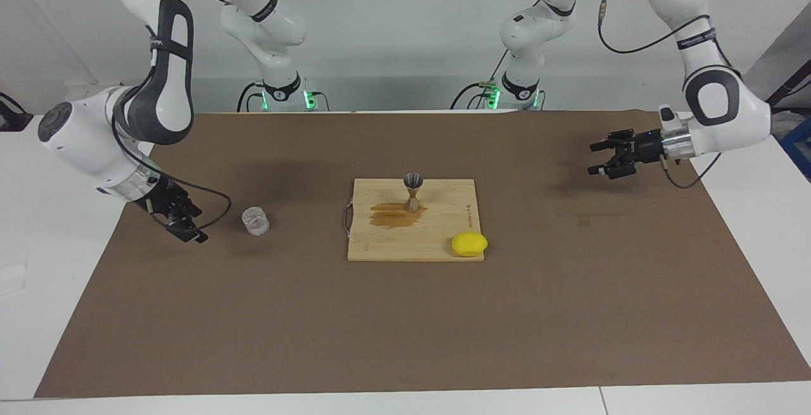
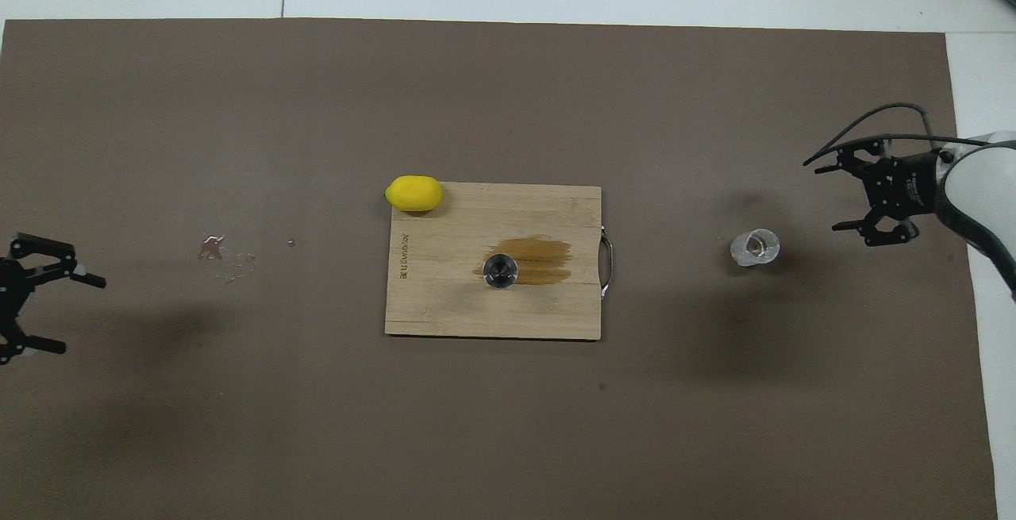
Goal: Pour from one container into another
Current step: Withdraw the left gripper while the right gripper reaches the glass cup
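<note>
The clear glass cup [image 1: 255, 220] [image 2: 755, 248] stands upright on the brown mat, toward the right arm's end of the table. My right gripper [image 1: 197, 225] [image 2: 825, 195] hangs low just beside it, open, a short gap from the glass and holding nothing. The metal hourglass jigger [image 1: 413, 192] [image 2: 501, 271] stands upright on the wooden cutting board [image 1: 380, 247] [image 2: 444, 310], at a brown wet stain. My left gripper [image 1: 592, 159] [image 2: 82, 315] waits open and empty above the mat at the left arm's end.
A yellow lemon [image 1: 469, 244] [image 2: 413, 193] lies at the board's corner farthest from the robots, toward the left arm's end. A few small droplets [image 2: 226, 254] glisten on the mat between the board and my left gripper. The board has a metal handle [image 2: 608, 260] facing the glass.
</note>
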